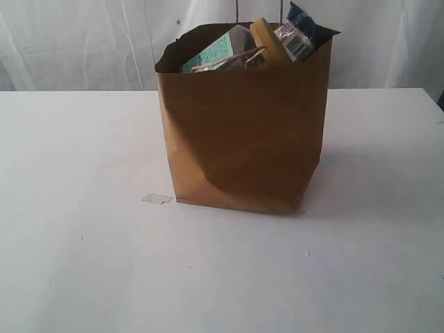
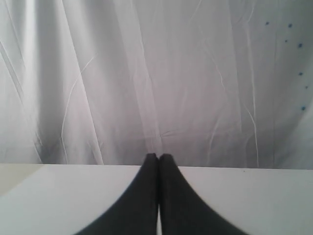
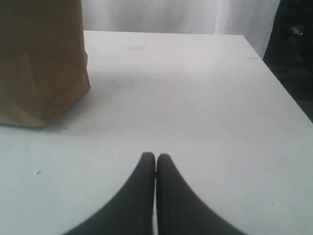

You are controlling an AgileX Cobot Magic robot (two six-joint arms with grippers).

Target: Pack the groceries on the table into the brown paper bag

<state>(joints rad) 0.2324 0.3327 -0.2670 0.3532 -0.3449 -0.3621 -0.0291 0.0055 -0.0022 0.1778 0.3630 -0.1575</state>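
A: Exterior view first. Where is the bag?

B: The brown paper bag (image 1: 243, 139) stands upright on the table (image 1: 69, 263), at the middle of the view and a little toward 12 o'clock. Its mouth is open and groceries show above the rim.

A: Which ones?

B: A carton (image 1: 216, 53) with a teal-printed face leans at the 10 o'clock side of the mouth. The dark-blue pasta packet (image 1: 303, 29) sticks out at the 2 o'clock corner. The yellow-lidded jar (image 1: 268, 38) sits between them, touching the packet. A twisted handle (image 1: 239, 60) lies across the top.

A: Anything on the tabletop itself?

B: A small clear scrap (image 1: 157, 199), just off the bag's base at 8 o'clock.

A: Left wrist view?

B: The left gripper (image 2: 158, 156) has its two dark fingers pressed tip to tip, nothing between them. Beyond is bare table and a white curtain (image 2: 146, 73).

A: Right wrist view?

B: The right gripper (image 3: 156, 156) is likewise fully closed and empty. It is above the table, well apart from the bag, whose lower corner shows.
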